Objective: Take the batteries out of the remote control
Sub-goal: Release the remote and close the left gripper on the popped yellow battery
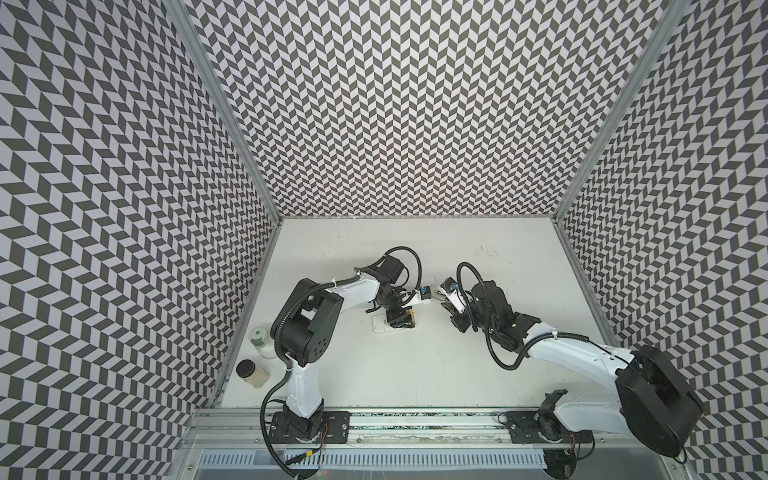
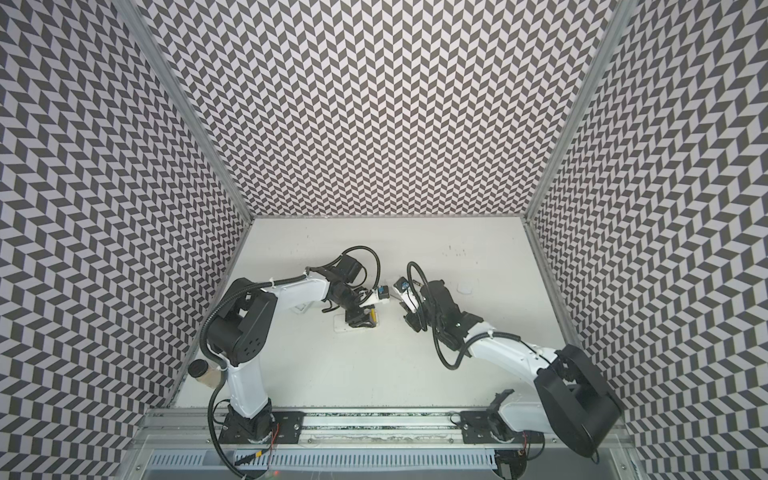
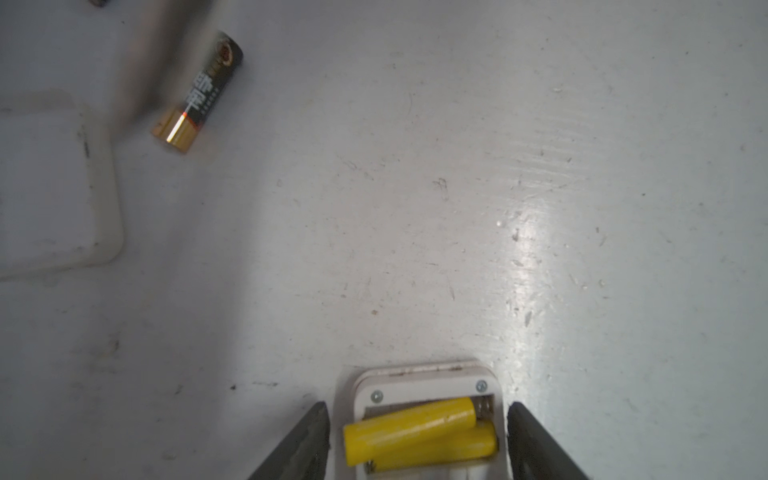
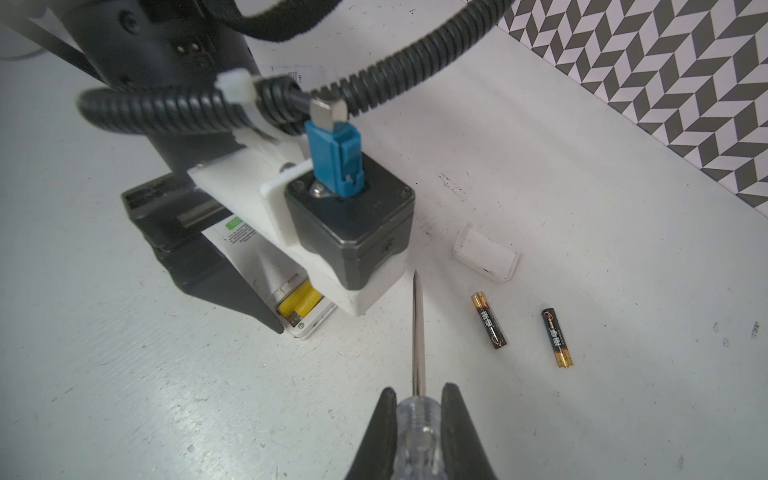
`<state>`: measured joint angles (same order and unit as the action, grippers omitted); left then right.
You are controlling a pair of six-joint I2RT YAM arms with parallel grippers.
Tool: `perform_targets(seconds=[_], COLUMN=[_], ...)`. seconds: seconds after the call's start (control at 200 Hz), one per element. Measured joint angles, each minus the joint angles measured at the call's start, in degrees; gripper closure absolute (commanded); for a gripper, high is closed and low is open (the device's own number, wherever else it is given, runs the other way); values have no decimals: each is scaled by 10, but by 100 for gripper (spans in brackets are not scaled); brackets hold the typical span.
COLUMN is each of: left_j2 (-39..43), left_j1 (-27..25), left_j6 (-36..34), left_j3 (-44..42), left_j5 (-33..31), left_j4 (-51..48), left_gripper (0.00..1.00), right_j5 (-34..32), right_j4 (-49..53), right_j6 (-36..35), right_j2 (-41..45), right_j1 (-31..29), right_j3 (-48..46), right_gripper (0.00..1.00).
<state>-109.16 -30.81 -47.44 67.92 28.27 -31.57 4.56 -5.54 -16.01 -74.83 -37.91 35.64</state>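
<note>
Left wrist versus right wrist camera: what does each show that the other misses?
Left wrist only: both fingers of the left claw flanking the remote. Right wrist only: the right claw shut on the screwdriver by its clear handle, plus the patterned wall. Shared: yellow batteries in the remote's open compartment, the white cover, a black battery.

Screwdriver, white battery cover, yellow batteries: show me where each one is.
screwdriver (image 4: 417, 345): right wrist view, on the metal shaft.
white battery cover (image 4: 485, 254): right wrist view, on its middle.
yellow batteries (image 3: 411, 429): left wrist view, on the barrel of the tilted one.
</note>
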Motion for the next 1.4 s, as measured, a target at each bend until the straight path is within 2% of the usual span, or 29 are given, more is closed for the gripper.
perform_targets(seconds=[0.375,0.606,0.836,0.981,1.252,1.402], left_j2=[-1,-11,-12,-12,-8,-8], left_j1=[7,5,4,2,-3,-6], left_j6=[26,25,23,24,35,40], left_j3=[16,15,10,10,21,22], left_j5=[14,6,-2,-5,-16,-25], left_j4=[2,7,15,17,22,21], left_gripper=[31,36,48,62,73,88], right_j5=[2,2,2,3,4,3], right_j4=[-1,1,3,4,4,6], right_j6=[0,0,0,0,0,0], right_j2=[-6,-6,-6,-6,-6,-6], right_j1=[2,2,2,2,2,2], right_j3=[0,0,1,1,1,1], right_gripper=[100,100,100,100,100,100])
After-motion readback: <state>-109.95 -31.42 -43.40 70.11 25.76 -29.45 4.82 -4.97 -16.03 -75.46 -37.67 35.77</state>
